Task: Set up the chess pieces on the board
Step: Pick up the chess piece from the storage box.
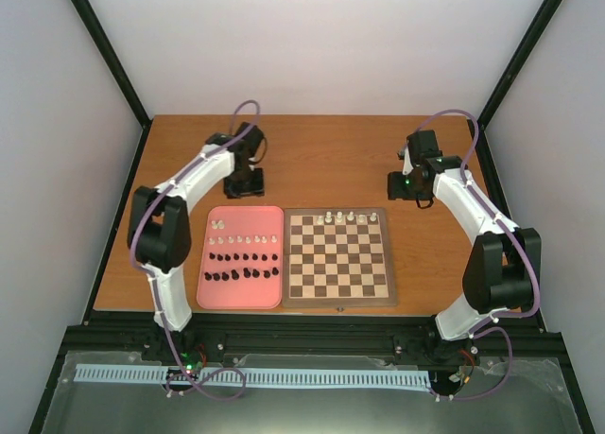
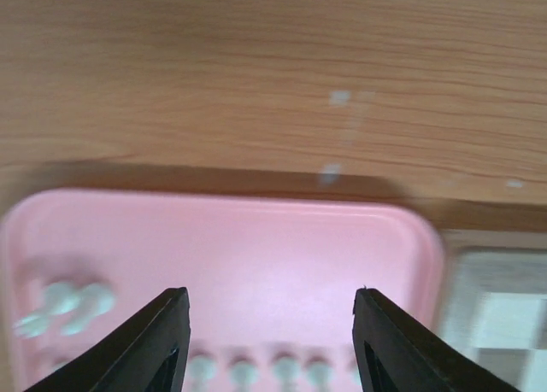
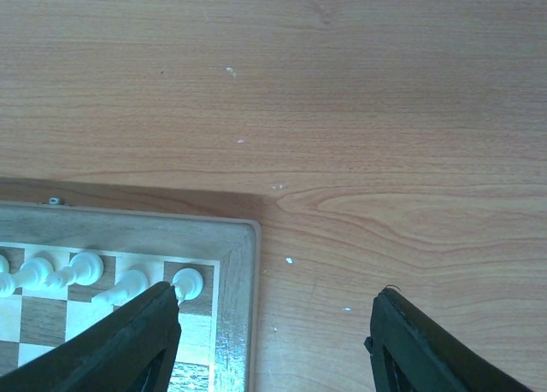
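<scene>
Right wrist: board lies just beside hand.

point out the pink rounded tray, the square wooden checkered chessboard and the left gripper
pink rounded tray (image 1: 244,217), top view, bare far strip
square wooden checkered chessboard (image 1: 338,301), top view, near brown border
left gripper (image 2: 269,292), left wrist view, gap midway between fingertips

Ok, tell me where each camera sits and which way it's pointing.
Top external: above and behind the bases, looking down on the table; left arm and right arm show whole.
Left wrist: on the left arm, facing down at the far edge of the pink tray; open left gripper shows.
Right wrist: on the right arm, facing down at the board, far right corner; open right gripper shows.
Shared: both wrist views catch the board.
</scene>
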`<state>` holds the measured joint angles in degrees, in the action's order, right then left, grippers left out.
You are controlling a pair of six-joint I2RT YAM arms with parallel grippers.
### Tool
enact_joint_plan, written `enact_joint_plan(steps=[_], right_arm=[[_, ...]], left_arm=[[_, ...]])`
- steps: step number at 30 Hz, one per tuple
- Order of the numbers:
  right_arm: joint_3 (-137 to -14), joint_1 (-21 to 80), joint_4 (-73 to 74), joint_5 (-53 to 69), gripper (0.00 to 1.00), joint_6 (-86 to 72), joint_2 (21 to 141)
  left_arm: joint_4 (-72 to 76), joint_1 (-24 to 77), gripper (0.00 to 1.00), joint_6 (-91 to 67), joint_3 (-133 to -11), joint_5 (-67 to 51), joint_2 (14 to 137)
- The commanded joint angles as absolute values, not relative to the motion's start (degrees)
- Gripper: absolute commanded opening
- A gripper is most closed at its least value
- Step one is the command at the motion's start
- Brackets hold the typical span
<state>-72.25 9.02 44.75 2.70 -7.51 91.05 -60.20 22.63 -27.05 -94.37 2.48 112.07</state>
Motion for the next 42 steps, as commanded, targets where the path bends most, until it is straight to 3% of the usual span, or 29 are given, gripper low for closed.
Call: enact_joint_plan(steps=[1, 7, 15, 18, 36, 42], right_arm=[[-72.11, 8.51, 44.66, 3.90, 0.62, -7.03, 89.46], [-72.42, 8.55, 44.65, 4.46, 0.62, -7.12, 89.73], [-72.18, 8.57, 44.96, 4.20, 0.61, -7.19, 89.66], [-72.07, 8.54, 45.08, 4.08, 0.61, -7.21, 89.50], [-70.30, 8.59, 44.91, 3.93, 0.61, -7.47, 88.51], [-70.14, 8.54, 44.87, 3.69, 0.61, -7.51, 88.26]], left_arm=[[-59.57, 16.78, 0.54, -26.37, -88.83, 5.71, 107.19], [-56.97, 10.28, 0.49, -25.51, -83.62, 4.62, 104.35], [-55.06, 9.84, 0.46, -24.20, -80.65, 3.91, 104.61], [-54.27, 9.82, 0.38, -23.64, -79.83, 3.26, 104.90], [-51.43, 9.82, 0.37, -21.16, -73.65, 3.00, 105.58], [-51.38, 9.84, 0.32, -21.14, -73.53, 2.75, 106.18]])
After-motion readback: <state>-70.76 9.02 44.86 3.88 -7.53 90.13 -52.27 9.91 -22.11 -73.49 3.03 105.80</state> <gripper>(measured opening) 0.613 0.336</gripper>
